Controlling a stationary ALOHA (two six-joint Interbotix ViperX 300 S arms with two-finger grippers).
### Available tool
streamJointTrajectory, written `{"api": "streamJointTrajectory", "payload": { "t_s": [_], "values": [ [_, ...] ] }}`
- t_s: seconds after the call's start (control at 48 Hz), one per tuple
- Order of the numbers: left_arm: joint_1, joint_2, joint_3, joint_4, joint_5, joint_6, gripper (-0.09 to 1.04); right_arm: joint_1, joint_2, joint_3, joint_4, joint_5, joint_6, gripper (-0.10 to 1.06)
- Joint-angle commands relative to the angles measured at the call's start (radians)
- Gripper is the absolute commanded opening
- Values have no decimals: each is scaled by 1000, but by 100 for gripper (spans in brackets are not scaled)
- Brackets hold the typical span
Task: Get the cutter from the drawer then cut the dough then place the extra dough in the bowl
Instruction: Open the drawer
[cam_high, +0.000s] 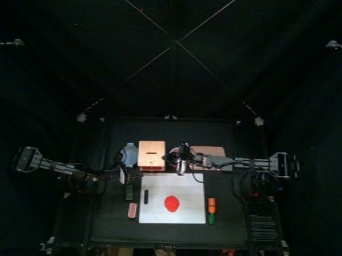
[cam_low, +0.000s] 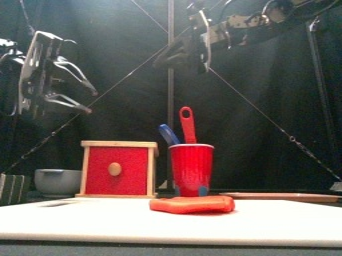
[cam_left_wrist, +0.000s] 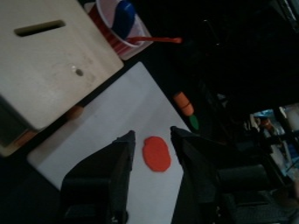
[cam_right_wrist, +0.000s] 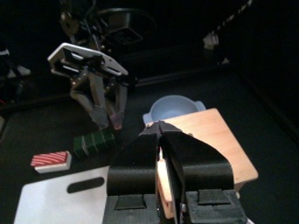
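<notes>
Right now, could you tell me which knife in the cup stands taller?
The red knife; its handle rises above the blue knife beside it.

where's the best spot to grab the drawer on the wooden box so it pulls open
Take the small round knob at the middle of the red drawer front: it looks like the only raised part. That face looks toward the table's front edge, so come in level from there, jaws either side of the knob.

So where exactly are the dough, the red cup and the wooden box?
dough (cam_low: 191, 204), front view, middle of its near side.
red cup (cam_low: 191, 166), front view, middle of its wall.
wooden box (cam_low: 134, 165), front view, on its red drawer front.
</notes>
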Motion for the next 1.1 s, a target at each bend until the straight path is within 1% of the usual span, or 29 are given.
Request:
{"api": "streamJointTrajectory", "payload": {
  "t_s": [0.021,0.083,0.229,0.521,0.792,1.104],
  "values": [
    [-3,32,-34,-92,-9,0,78,-23,67,-124,0,117,-2,2],
    [-5,66,-46,-147,-9,0,78,-34,106,-163,0,176,-2,2],
    [-5,152,-84,-221,-9,0,78,-54,189,-250,-2,298,-11,2],
    [2,295,-144,-316,-29,0,78,-87,324,-403,-3,436,-15,2],
    [25,367,-170,-365,-44,0,78,-92,445,-548,-3,600,-15,2],
    [77,460,-212,-374,-49,2,78,-94,512,-627,-43,730,-17,2]
  ]
}}
